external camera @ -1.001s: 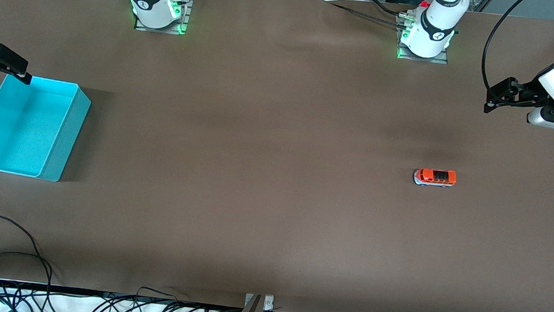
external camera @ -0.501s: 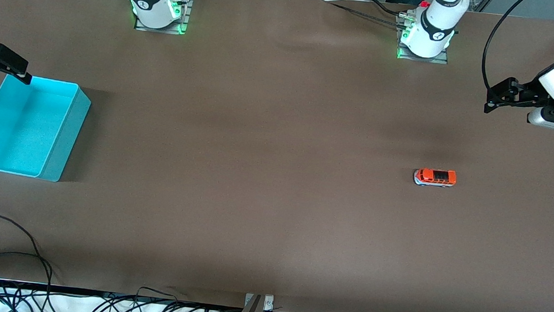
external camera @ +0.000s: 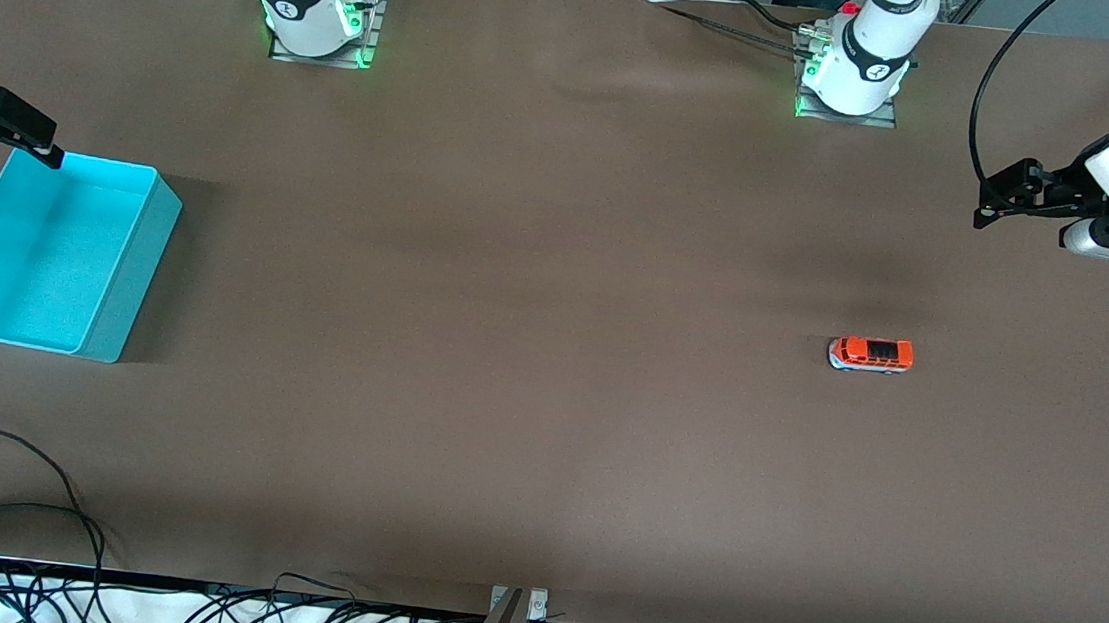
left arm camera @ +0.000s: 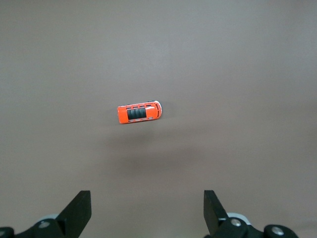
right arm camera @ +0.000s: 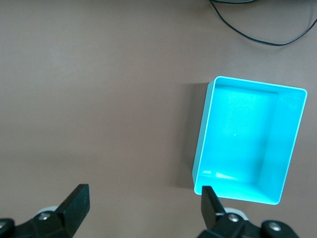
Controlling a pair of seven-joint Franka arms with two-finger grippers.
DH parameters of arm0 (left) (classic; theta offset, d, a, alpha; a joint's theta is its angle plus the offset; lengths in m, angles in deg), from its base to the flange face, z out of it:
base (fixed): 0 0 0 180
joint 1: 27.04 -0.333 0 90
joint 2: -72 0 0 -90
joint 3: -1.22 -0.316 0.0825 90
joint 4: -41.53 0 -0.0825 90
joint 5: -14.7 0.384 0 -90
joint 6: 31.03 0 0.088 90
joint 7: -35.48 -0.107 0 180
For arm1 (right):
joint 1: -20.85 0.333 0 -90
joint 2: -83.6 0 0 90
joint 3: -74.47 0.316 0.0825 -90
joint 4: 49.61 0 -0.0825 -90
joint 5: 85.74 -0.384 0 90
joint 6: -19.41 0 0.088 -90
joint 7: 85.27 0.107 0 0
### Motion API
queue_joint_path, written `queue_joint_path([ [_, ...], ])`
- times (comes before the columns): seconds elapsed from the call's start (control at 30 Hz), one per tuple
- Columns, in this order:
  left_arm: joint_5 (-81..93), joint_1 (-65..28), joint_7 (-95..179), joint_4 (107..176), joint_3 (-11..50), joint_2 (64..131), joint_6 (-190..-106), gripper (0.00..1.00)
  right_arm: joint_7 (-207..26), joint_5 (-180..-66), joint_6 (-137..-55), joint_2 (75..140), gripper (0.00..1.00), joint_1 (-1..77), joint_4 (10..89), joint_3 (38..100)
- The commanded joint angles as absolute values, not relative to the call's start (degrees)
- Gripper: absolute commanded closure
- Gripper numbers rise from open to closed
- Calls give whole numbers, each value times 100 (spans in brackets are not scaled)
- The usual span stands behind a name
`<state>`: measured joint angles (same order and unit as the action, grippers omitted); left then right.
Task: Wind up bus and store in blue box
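The bus (external camera: 871, 355), a small orange toy with a dark roof panel, stands on its wheels on the brown table toward the left arm's end. It also shows in the left wrist view as the bus (left arm camera: 139, 112), well clear of the fingers. My left gripper (external camera: 991, 199) hangs open over bare table at that end, with nothing between its fingers (left arm camera: 79, 210). The blue box (external camera: 131, 275) sits empty at the right arm's end. My right gripper (external camera: 7, 148) hovers open over the table by one corner of the blue box (right arm camera: 203, 129).
Both arm bases (external camera: 314, 14) stand along the table edge farthest from the front camera. Loose black cables (external camera: 25, 506) trail over the nearest edge at the right arm's end. A metal bracket (external camera: 513, 609) sits at the middle of that edge.
The left arm's hand has drifted very slightly toward its own end of the table. The bus, the box and the right arm have not moved.
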<state>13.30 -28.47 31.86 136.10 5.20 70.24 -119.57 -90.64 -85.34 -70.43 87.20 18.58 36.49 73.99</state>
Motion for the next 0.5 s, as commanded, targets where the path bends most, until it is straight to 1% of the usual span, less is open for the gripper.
queue_joint_path([
  [0.0, 1356, -2871, 3074, 13496, 526, 7077, -11857, 0, -9063, -8618, -6997, 8703, 0, 1838, 3564, 7430],
  [0.23, 1356, -2871, 2934, 13496, 526, 7130, -11910, 0, -9072, -8618, -7006, 8703, 0, 1838, 3555, 7421],
  [0.47, 1347, -2880, 2012, 13531, 518, 7235, -12112, 0, -9063, -8618, -6997, 8703, 0, 1838, 3564, 7421],
])
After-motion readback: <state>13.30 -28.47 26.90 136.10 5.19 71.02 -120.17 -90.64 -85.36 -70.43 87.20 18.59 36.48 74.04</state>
